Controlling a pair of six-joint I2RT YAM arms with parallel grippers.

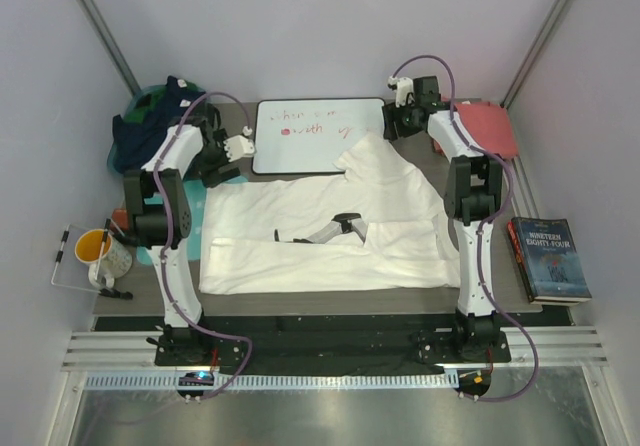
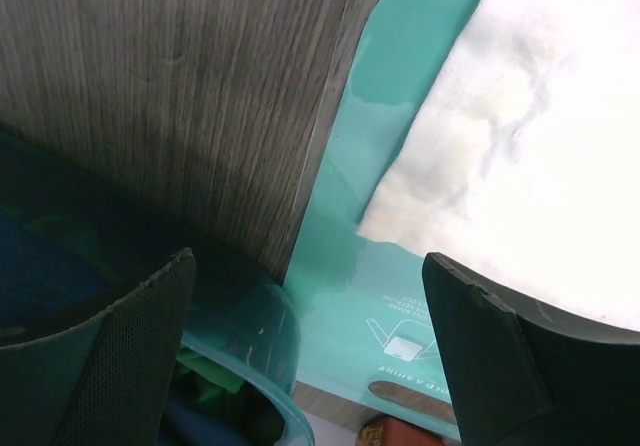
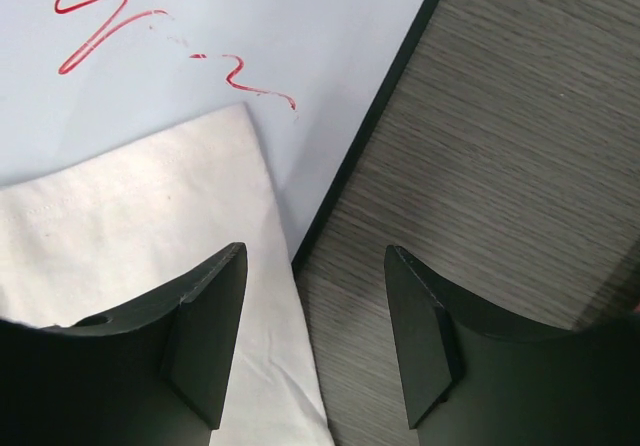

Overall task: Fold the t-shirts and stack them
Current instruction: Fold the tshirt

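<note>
Lying spread across the worktop point(image 2: 180, 86) over a teal board point(image 2: 400, 56), the cream-white t-shirt point(image 1: 330, 231) is already partly folded, one corner lapping the whiteboard point(image 3: 200, 26). The salmon-red t-shirt point(image 1: 488, 126) waits at the far right corner. The left claw point(image 2: 308, 266) and the right claw point(image 3: 315, 256) both hang spread and empty. The teal board partly reads "A SHIRT", the book point(image 1: 548, 258) reads "NINETEEN EIGHTY-FOUR", and the red scrawl seems to include "with".

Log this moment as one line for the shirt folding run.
white shirt partly folded | red shirt far right | left pincer open, empty | right pincer open over shirt edge on whiteboard
</note>
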